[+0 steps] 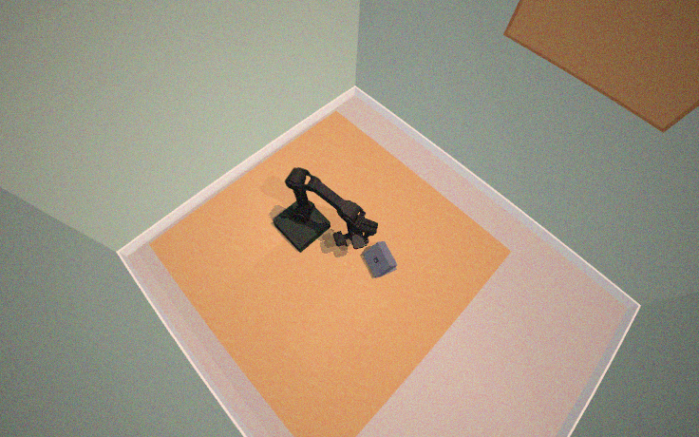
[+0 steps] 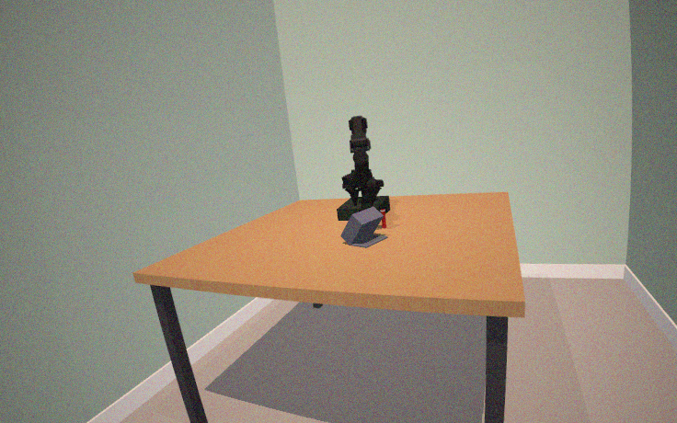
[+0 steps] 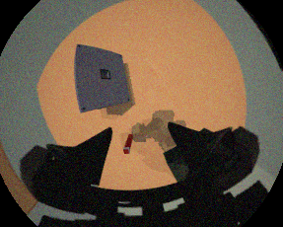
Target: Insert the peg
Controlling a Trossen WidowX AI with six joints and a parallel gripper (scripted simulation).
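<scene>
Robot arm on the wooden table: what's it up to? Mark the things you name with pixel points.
The arm (image 1: 330, 194) (image 2: 361, 160) isn't holding anything right now. Its pincer (image 2: 361, 202) (image 3: 140, 126) is open above the table (image 1: 287, 325) (image 2: 331, 262), and the wrist view shows a small red peg (image 2: 384, 219) (image 3: 128, 143) between the spread fingers but lower down. The peg stands on the table near a grey sloped block (image 1: 378, 266) (image 2: 365, 222) (image 3: 96, 94), whose square hole (image 1: 376, 260) (image 3: 105, 74) has no peg in it. Looks like it is lining up for a pick.
</scene>
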